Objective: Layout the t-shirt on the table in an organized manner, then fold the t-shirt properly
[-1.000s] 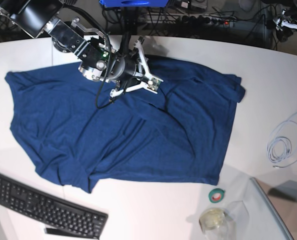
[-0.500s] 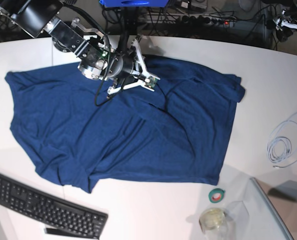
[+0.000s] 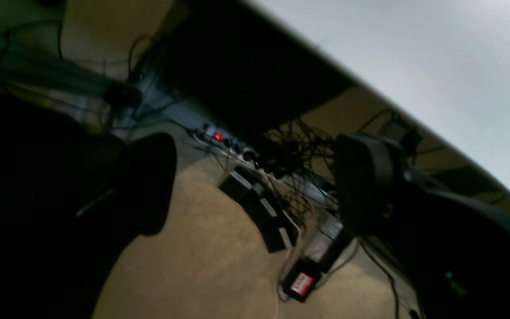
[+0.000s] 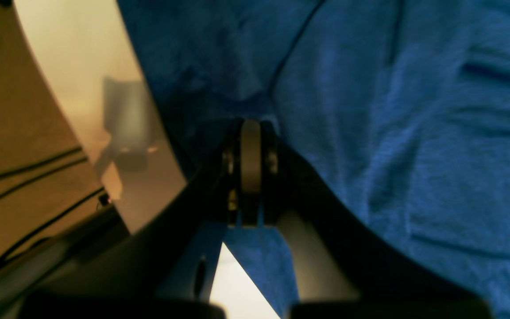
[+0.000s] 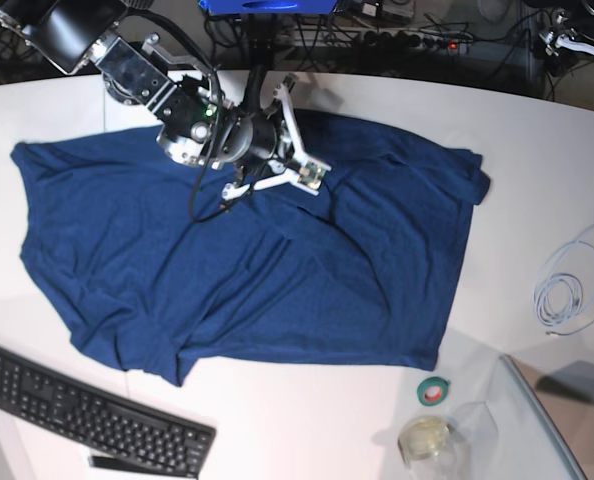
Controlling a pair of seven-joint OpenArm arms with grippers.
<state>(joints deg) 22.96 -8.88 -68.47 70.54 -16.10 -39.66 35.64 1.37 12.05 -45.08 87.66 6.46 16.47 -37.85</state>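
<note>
White table (image 5: pixel 537 150) holds the spread t-shirt (image 5: pixel 247 280) — keyboard (image 5: pixel 87 410) alongside.

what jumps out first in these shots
The large navy-blue knit t-shirt spreads rumpled across the broad white table, filling most of the base view. The right end effector presses into the shirt near its far edge, its jaws shut in the wrist view. A black keyboard lies at the near left, with a coiled white cable at the right.

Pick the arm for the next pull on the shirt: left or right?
Right. Its gripper is shut on the shirt at the far edge. The left gripper hangs open off the table, over floor cables.
</note>
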